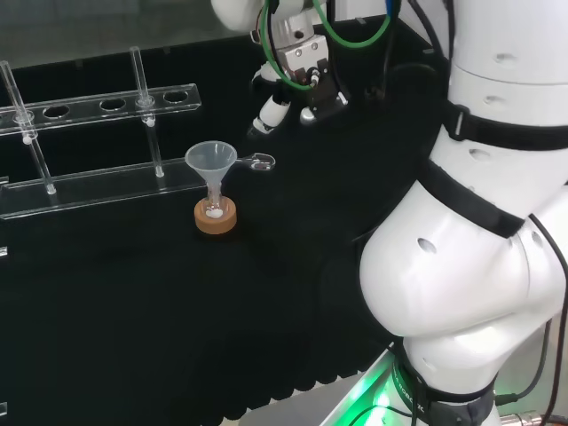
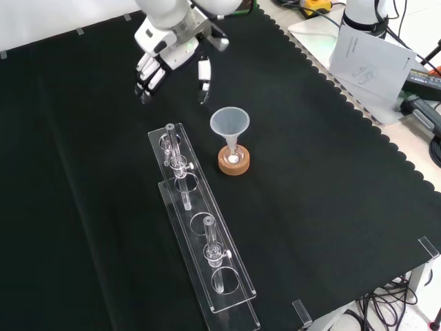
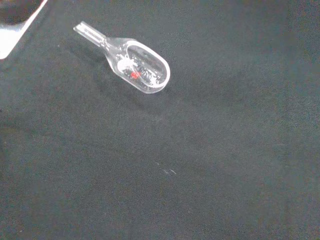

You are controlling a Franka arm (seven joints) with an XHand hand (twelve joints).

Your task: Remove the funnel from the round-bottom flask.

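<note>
Clear funnel, tan cork stand, black cloth, blk/white hand.

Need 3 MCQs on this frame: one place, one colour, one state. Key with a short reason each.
1. Where is the funnel?
A. in the flask on the cork ring
B. lying on the cloth
C. in the hand

2. What colour is the cork ring?
A. red
B. tan
C. blue

3. How is the hand?
A. shut on the funnel
B. open, holding nothing
C. shut on the scoop

Key: 1 A, its stem drops into the ring's centre; 2 B, tan in head and front views; 3 B, fingers relaxed above the cloth, apart from the funnel.
</note>
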